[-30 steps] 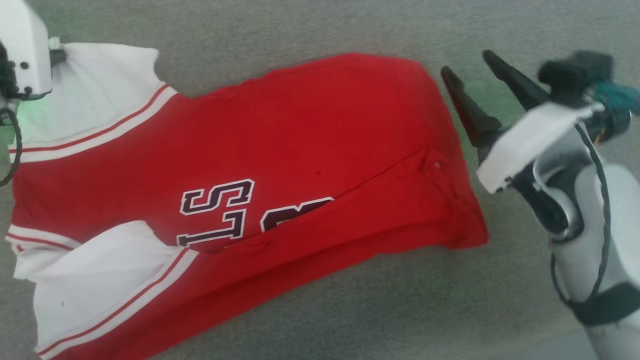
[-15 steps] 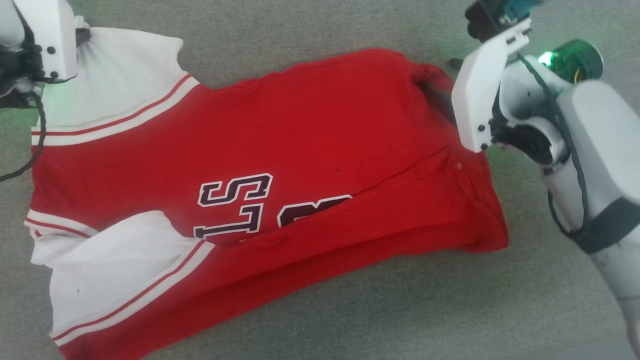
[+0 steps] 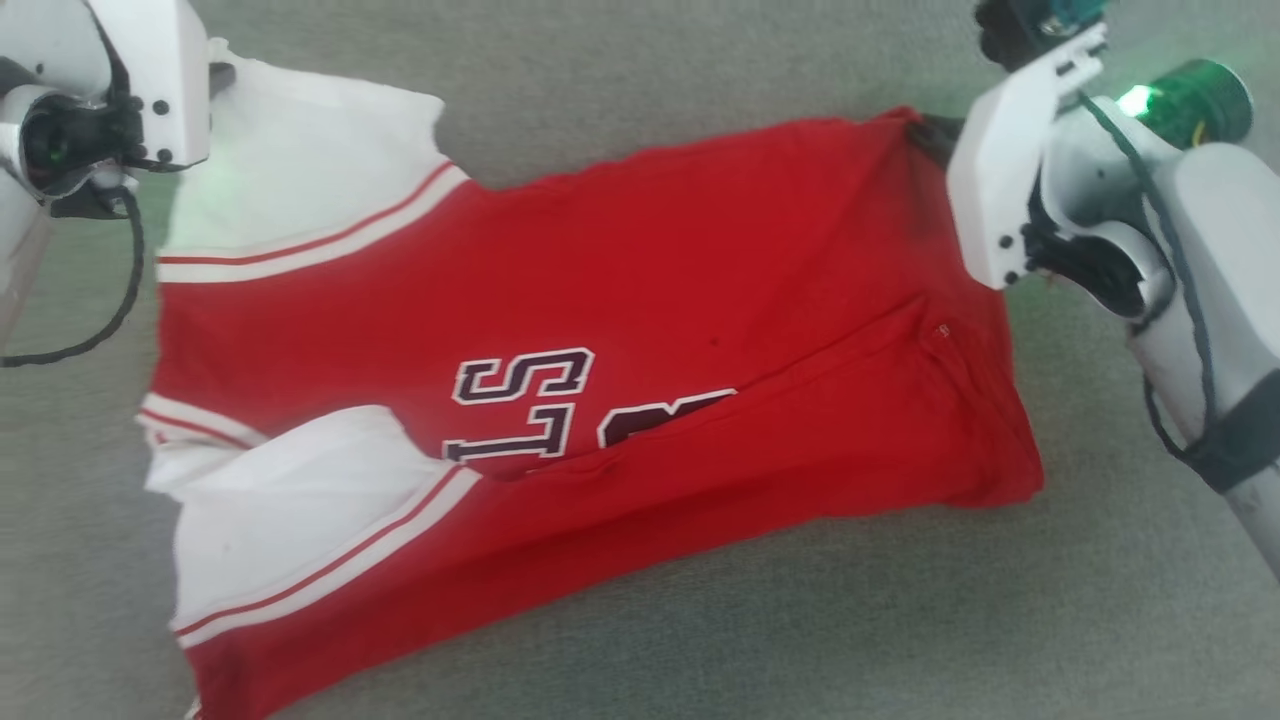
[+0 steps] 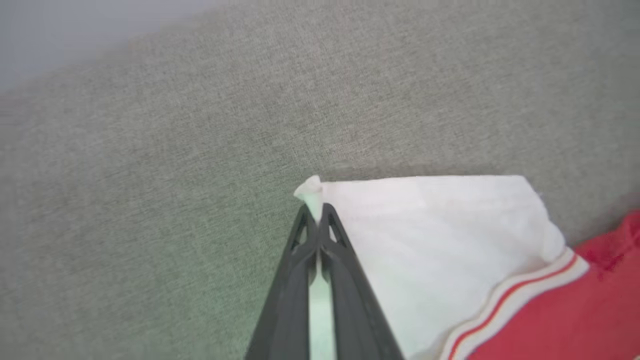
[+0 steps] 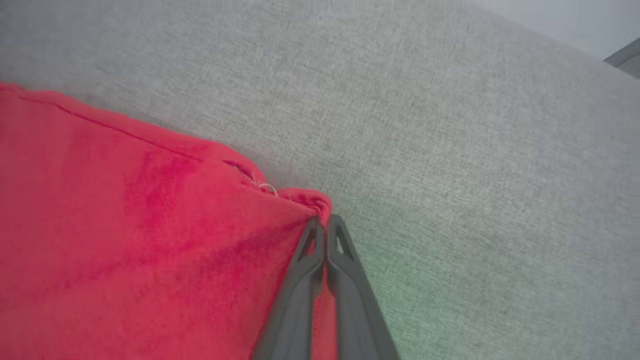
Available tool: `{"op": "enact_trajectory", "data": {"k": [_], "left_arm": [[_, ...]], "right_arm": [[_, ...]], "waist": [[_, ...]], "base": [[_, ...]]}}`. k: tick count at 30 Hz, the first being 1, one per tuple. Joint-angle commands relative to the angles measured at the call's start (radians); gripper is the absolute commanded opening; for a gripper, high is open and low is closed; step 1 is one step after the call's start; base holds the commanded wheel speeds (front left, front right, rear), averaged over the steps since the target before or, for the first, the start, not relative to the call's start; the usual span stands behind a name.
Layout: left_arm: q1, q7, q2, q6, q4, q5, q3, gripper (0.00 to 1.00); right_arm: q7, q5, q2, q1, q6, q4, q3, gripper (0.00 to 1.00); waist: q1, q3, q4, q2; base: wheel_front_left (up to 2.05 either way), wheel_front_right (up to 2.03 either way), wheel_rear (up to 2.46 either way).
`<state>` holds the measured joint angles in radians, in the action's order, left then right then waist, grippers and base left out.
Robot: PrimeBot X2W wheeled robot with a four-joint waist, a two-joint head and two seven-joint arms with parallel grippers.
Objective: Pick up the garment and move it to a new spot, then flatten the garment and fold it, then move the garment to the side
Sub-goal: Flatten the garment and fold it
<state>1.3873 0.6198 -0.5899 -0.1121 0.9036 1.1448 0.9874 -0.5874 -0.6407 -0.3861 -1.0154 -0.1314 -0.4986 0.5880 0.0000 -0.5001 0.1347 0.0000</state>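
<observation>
The garment (image 3: 640, 300), a red T-shirt with white sleeves and dark letters, lies spread on the grey fabric surface (image 3: 700, 640). Its lower edge is folded up over the letters. At the upper left my left gripper (image 4: 316, 212) is shut on the corner of the white sleeve (image 4: 425, 225). At the upper right my right gripper (image 5: 325, 222) is shut on the far red hem corner (image 5: 305, 200). In the head view both grippers' dark fingertips show past their white wrist housings (image 3: 1010, 180).
Grey woven fabric surrounds the shirt on all sides, with open room in front (image 3: 800, 650) and behind (image 3: 650, 70). The right forearm (image 3: 1210, 300) stands beside the shirt's right edge.
My right gripper moved in from beside the shirt and closed on its far right corner. The shirt's top edge now stretches between both grippers. The camera shifted too.
</observation>
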Motion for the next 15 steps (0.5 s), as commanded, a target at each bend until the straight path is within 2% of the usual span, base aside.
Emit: {"op": "enact_trajectory", "data": {"k": [1,8,15], "left_arm": [[-0.009,0.007,0.001,-0.007,-0.010,0.012,0.000,0.00],[-0.053,0.062,-0.010,0.024,-0.116,0.017,0.020,0.00],[-0.160,0.114,-0.080,0.092,-0.344,0.052,0.028,0.00]], "right_arm": [[0.014,0.004,-0.009,0.019,0.001,-0.002,-0.001,0.00],[0.082,0.007,-0.070,0.104,0.001,0.044,-0.041,0.00],[0.068,0.000,-0.133,0.228,0.001,0.128,-0.091,0.00]], "waist": [[0.0000,0.028,-0.025,0.0000],[0.0000,0.113,-0.084,0.0000],[0.0000,0.187,-0.131,0.0000]], "base": [[0.00,0.00,0.00],[0.00,0.00,0.00],[0.00,0.00,0.00]]}}
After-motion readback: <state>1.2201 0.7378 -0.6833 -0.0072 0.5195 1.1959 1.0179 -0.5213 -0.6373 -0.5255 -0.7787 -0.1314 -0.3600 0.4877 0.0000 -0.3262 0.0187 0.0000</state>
